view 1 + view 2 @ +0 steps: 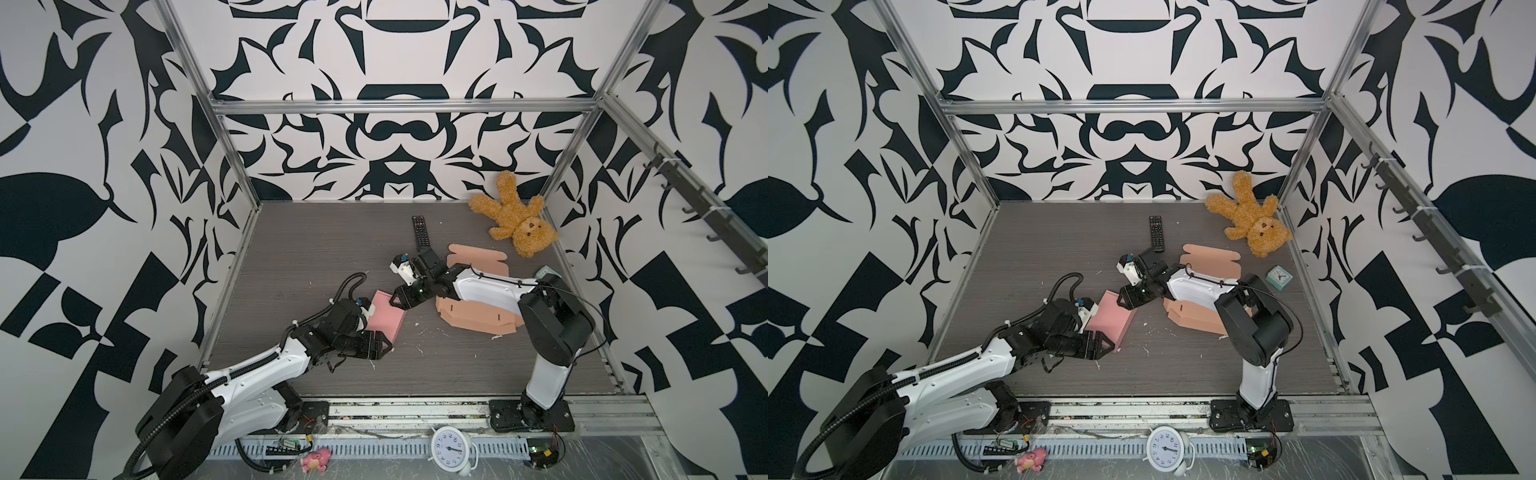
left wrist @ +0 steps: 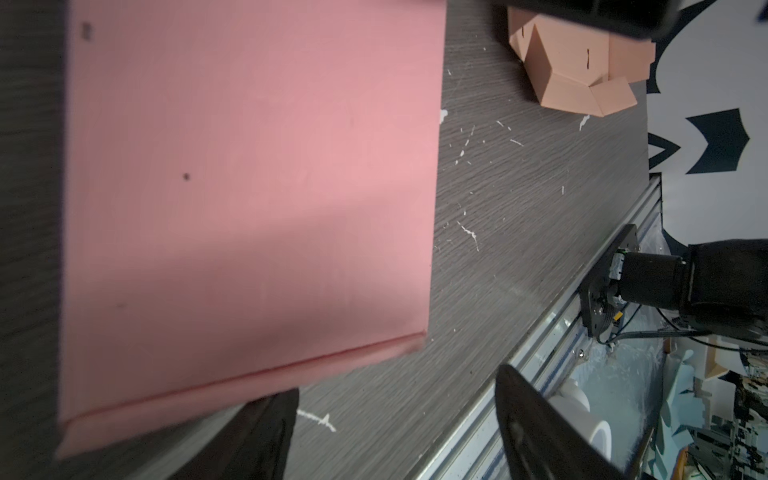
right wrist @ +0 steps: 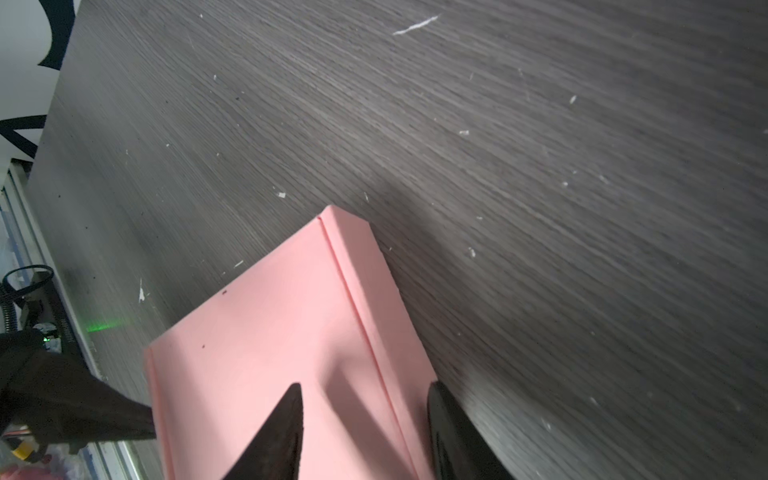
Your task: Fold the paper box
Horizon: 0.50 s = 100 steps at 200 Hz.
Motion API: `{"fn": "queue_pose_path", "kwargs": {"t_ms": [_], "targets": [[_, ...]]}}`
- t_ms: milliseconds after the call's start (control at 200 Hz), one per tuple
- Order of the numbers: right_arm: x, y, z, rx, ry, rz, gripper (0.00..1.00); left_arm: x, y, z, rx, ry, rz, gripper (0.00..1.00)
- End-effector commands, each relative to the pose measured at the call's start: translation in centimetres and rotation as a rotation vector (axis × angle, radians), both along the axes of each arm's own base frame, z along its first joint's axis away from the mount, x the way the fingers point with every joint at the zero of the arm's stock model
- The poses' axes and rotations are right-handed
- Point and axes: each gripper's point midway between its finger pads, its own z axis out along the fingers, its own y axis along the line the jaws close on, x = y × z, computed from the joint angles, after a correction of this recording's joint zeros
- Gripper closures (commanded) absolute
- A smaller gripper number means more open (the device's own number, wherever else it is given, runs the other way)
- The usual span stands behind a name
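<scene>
Left gripper (image 2: 395, 430), jaws apart, moves just beside the near end of the closed pink paper box (image 1: 386, 319); right gripper (image 3: 365, 415), also apart, straddles its far side wall.

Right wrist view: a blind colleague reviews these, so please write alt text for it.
A closed pink box lies on a dark wood-grain table, with the right gripper open, its two black fingers straddling one edge of the box. Another black finger reaches the box's opposite side, and white specks dot the table.
</scene>
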Motion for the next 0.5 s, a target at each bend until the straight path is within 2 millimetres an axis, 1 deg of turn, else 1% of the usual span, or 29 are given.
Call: {"fn": "queue_pose_path", "kwargs": {"t_ms": [0,300,495], "targets": [[-1.5,0.6,1.3,0.043,0.021,0.023,0.51,1.7,0.1,1.4,-0.040,-0.074,0.022,0.23],[-2.1,0.4,0.9,0.056,0.040,0.015,0.51,3.9,1.2,1.5,-0.038,-0.086,0.073,0.23],[-2.3,0.6,1.2,0.074,0.040,0.013,0.51,5.4,1.8,1.5,-0.042,-0.081,0.117,0.23]]}}
